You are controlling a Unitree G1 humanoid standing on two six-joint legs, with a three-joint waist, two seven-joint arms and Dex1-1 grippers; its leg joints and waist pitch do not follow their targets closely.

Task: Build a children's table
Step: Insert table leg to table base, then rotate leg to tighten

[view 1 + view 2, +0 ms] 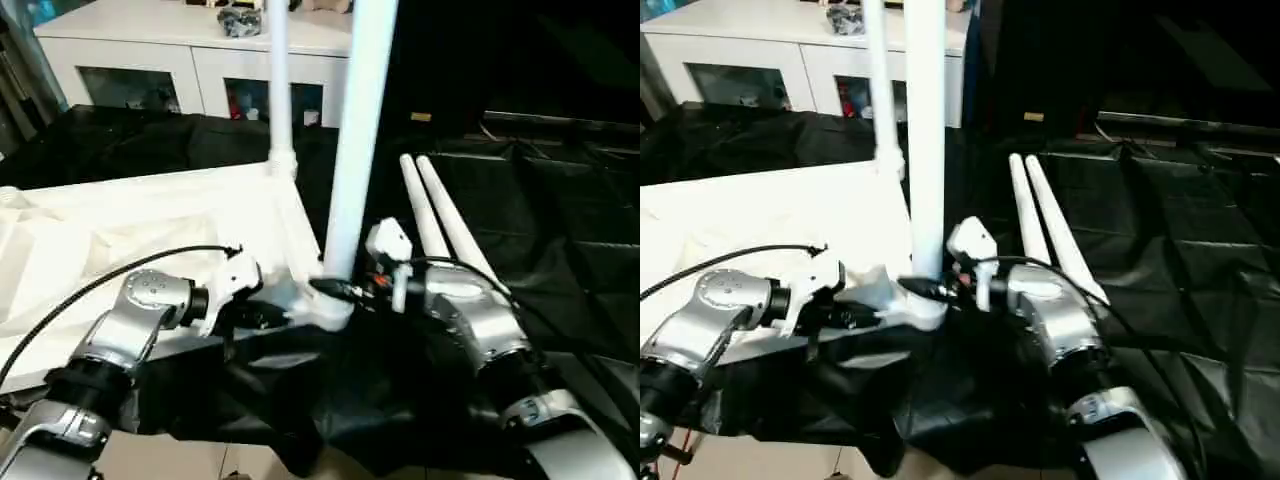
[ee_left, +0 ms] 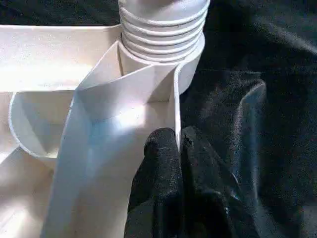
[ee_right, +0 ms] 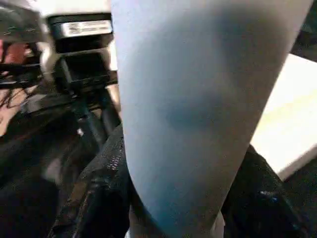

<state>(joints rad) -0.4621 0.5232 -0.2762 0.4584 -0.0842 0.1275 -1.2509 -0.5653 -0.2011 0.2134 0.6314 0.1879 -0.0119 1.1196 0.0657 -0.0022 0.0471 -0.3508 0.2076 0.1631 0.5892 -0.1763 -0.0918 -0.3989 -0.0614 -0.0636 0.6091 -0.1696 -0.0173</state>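
Note:
The children's table lies upside down on black cloth: its white tabletop [image 1: 150,215] shows the ribbed underside. One white leg [image 1: 279,80] stands upright in the far corner socket. A second leg [image 1: 360,130] stands in the near corner socket [image 1: 325,310], and my right gripper [image 1: 335,288] is shut on it just above the socket; up close the leg [image 3: 198,109] sits between that gripper's fingers. My left gripper [image 2: 178,144] pinches the tabletop's thin rim wall beside the leg's ribbed base [image 2: 163,25]. Two loose legs [image 1: 445,225] lie side by side on the cloth to the right.
A white cabinet [image 1: 150,60] with glass doors stands behind the work area. Black cloth [image 1: 560,220] covers the surface to the right and hangs in folds over the near edge, with light floor [image 1: 200,460] below.

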